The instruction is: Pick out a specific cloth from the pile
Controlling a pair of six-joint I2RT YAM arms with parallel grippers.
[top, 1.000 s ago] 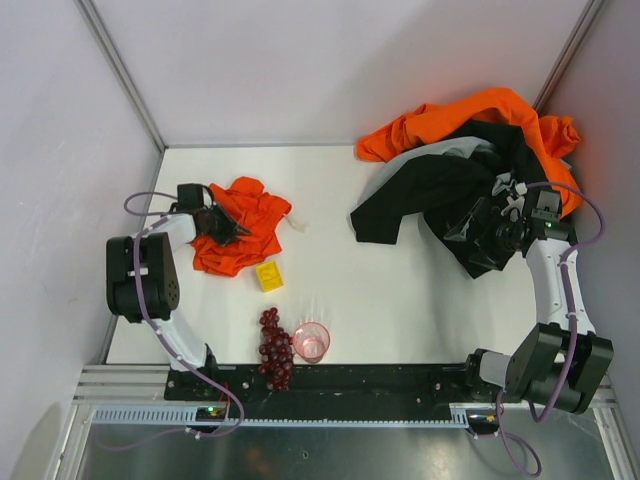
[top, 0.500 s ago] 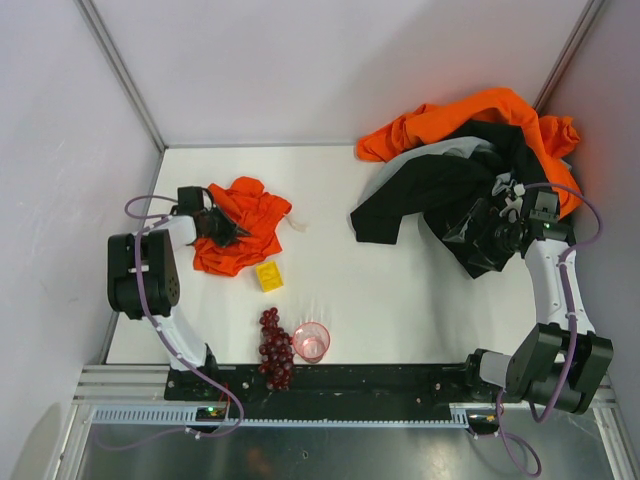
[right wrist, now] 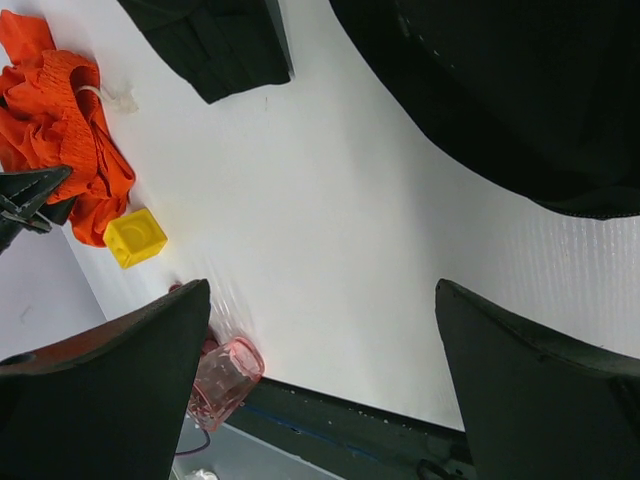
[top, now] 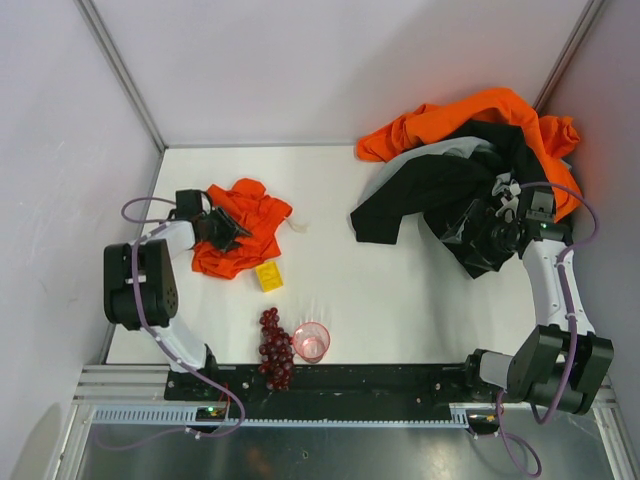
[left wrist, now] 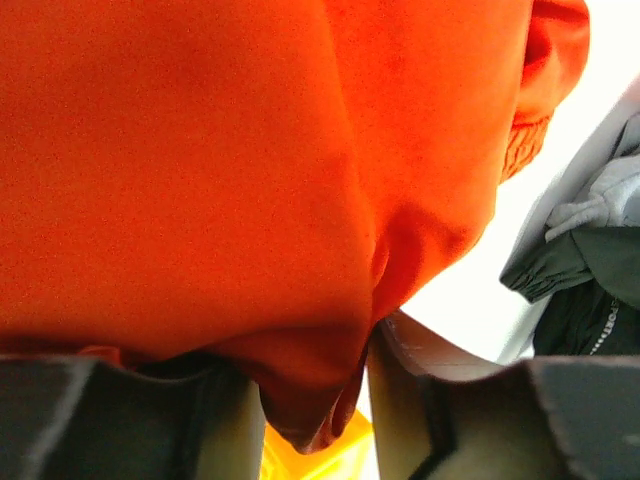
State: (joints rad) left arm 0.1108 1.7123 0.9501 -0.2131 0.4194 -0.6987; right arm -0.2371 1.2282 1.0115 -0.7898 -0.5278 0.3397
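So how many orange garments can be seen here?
2: the small orange-red cloth at left, and a large orange garment in the pile at far right. Others could be buried.

I see the left arm of white links and bulky black joints (top: 138, 285), the matching right arm (top: 548, 290), thin purple cables (top: 596, 225) looping along both, and matte dark-grey wedge fingers (right wrist: 540, 390).

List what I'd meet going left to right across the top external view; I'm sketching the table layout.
the cloth → pink cup → the pile. The yellow block and grapes fall within the cloth's span, so they are left out.
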